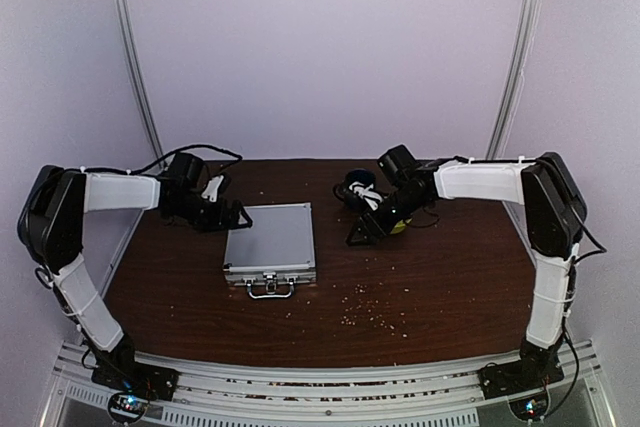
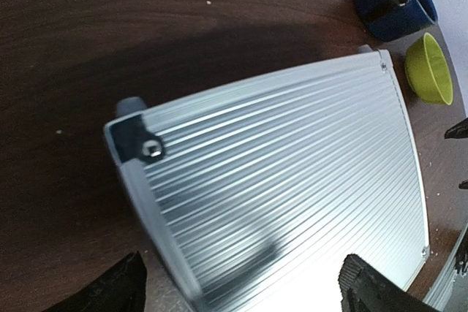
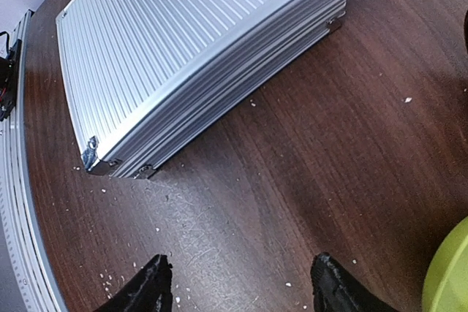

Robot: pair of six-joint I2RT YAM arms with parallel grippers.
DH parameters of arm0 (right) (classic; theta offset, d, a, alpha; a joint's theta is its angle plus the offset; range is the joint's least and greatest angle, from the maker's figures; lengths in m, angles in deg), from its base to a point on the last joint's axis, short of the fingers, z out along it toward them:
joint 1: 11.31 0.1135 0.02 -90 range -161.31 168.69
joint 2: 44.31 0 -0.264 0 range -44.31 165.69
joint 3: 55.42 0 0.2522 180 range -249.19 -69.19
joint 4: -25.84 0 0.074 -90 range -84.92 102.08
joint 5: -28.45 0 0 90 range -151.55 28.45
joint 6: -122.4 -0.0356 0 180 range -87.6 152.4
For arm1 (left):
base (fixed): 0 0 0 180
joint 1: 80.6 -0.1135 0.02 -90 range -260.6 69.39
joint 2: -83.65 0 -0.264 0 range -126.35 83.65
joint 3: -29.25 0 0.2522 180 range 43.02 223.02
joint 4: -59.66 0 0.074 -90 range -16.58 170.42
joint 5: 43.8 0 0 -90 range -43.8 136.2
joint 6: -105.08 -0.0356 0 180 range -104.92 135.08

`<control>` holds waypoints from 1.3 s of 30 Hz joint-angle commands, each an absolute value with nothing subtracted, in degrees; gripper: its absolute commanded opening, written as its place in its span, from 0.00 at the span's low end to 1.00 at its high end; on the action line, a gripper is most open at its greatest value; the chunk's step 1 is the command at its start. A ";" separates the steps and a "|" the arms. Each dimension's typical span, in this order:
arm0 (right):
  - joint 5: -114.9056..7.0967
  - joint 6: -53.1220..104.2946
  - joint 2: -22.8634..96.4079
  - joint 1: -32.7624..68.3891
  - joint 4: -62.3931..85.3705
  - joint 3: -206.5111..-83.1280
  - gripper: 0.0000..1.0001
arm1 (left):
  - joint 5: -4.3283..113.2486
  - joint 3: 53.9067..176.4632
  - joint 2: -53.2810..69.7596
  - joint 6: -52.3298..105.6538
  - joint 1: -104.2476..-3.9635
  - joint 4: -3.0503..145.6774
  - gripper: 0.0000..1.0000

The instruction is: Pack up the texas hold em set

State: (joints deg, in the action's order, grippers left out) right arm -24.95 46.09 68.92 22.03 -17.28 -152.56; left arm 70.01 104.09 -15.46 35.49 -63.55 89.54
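The texas hold em set shows as a silver ribbed aluminium briefcase (image 1: 270, 242), lying flat and closed in the middle of the dark wood table, with its handle (image 1: 270, 289) toward the near edge. My left gripper (image 1: 240, 215) hovers over the case's far left part (image 2: 278, 180). It is open wide (image 2: 245, 290), with nothing between the fingers. My right gripper (image 1: 358, 235) hangs to the right of the case (image 3: 183, 49) over bare wood. It is also open (image 3: 238, 290) and holds nothing.
A dark blue mug (image 1: 358, 190) (image 2: 395, 1) and a yellow-green bowl (image 2: 430, 69) (image 3: 450, 275) stand behind and right of the case, close to my right arm. White crumbs (image 1: 375, 312) dot the table's front. A metal rail (image 1: 320, 387) runs along the near edge.
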 commanded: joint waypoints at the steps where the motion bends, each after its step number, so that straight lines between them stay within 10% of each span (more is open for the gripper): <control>1: -22.25 46.09 69.20 22.86 -18.50 -153.52 0.65 | 72.99 107.96 -19.34 34.68 -59.78 87.27 0.92; 19: -24.20 51.01 71.74 27.07 -20.32 -151.54 0.63 | 73.23 117.88 -27.16 27.40 -50.90 90.63 0.86; 27: -29.73 53.79 65.96 26.48 -24.69 -152.16 0.63 | 46.92 113.02 -8.98 27.31 -50.84 94.69 0.96; 39: -27.31 52.18 70.05 27.36 -21.33 -159.35 0.52 | 54.45 92.75 9.49 37.56 -44.34 86.54 0.98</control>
State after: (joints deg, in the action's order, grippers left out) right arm -28.40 52.94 67.11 26.73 -23.68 -156.17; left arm 51.81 98.65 7.03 32.27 -47.13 93.32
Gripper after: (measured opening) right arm 0.545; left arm 0.980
